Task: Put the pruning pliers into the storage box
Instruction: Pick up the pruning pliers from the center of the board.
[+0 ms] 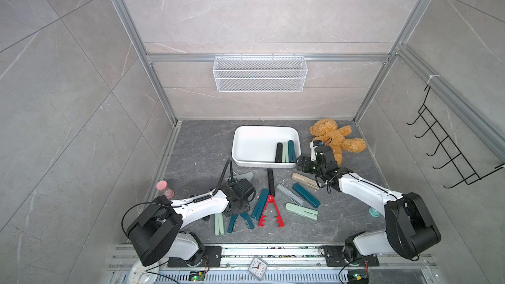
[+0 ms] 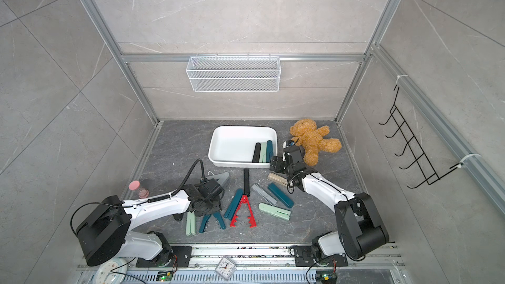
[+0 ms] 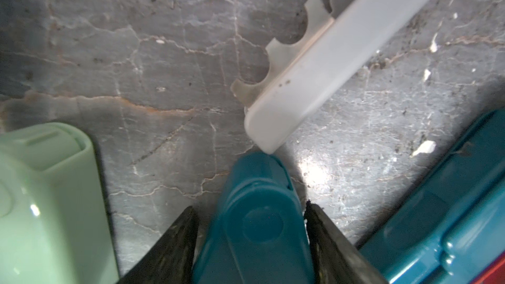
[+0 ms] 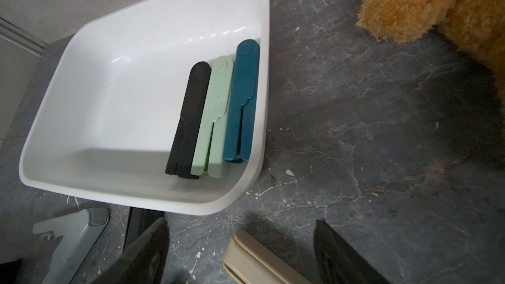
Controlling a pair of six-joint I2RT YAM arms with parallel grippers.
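The white storage box (image 1: 235, 146) stands at the back middle with three pruning pliers inside along one side: black (image 4: 188, 121), mint (image 4: 213, 116) and dark teal (image 4: 243, 99). Several more lie on the floor in front, among them a red toothed pair (image 1: 270, 211) and a beige pair (image 4: 254, 258). My left gripper (image 3: 250, 211) is open and straddles the hinge end of a V-shaped dark teal pair (image 3: 259, 214); one finger touches it and a thin gap shows at the other. My right gripper (image 4: 241, 222) hangs open above the beige pair, beside the box's near corner.
A brown teddy bear (image 1: 337, 137) lies right of the box, close to the right wrist. A pink-capped jar (image 1: 165, 189) stands at the left edge. Another dark teal pair (image 3: 328, 58) and a mint pair (image 3: 46, 200) flank the left gripper. A wire basket (image 1: 259, 73) hangs on the back wall.
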